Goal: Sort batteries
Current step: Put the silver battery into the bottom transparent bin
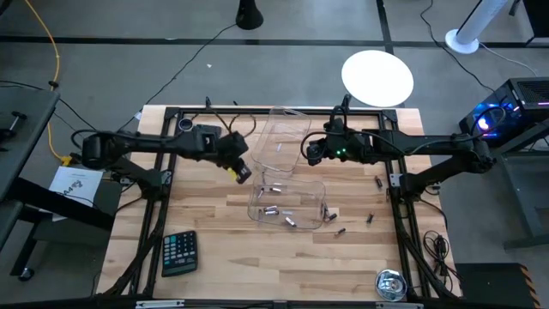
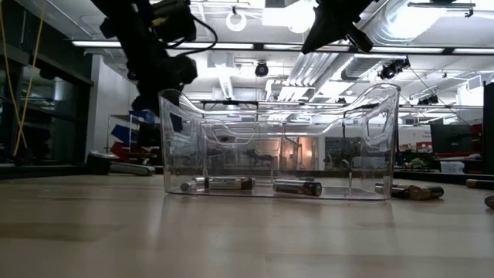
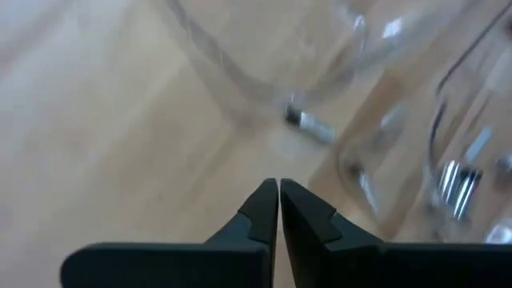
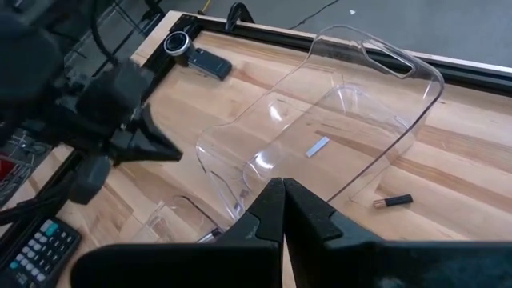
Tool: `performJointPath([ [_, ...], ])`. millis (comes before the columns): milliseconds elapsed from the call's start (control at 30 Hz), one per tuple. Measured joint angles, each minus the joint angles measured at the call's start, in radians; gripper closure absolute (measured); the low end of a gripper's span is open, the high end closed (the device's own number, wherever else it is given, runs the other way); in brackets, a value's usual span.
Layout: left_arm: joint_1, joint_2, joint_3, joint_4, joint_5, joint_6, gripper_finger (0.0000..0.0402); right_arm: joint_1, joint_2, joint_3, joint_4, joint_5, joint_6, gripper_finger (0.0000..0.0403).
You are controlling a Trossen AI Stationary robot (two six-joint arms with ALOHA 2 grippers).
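Left wrist view alone shows the left claw pressed together, empty, near batteries.

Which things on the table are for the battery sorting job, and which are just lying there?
For the job: batteries, near clear tray, far clear tray.
Just lying about: calculator, tape measure, white disc beyond the table.

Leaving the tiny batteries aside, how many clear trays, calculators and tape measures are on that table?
Clear trays: 2
Calculator: 1
Tape measure: 1
Total: 4
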Motion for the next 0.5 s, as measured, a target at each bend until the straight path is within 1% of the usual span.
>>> performJointPath([
  [67, -0.026, 0.0, -0.03, 0.01, -0.008, -0.028, 0.0399, 0.0, 0.0, 0.0, -0.004, -0.002, 0.001, 0.0403],
  [100, -0.035, 0.0, -0.049, 0.043, -0.008, -0.038, 0.04, 0.0, 0.0, 0.0, -0.004, -0.002, 0.001, 0.0403],
  [233, -0.036, 0.015, -0.102, 0.238, -0.023, -0.057, 0.0401, 0.0, 0.0, 0.0, -0.004, 0.014, 0.001, 0.0403],
  [333, -0.015, 0.052, -0.112, 0.35, -0.036, -0.073, 0.0401, -0.001, 0.0, 0.0, -0.004, 0.018, 0.002, 0.0403],
  [500, 0.006, 0.152, -0.09, 0.532, 0.03, -0.067, 0.0401, -0.001, 0.0, 0.0, -0.003, 0.019, 0.003, 0.0403],
])
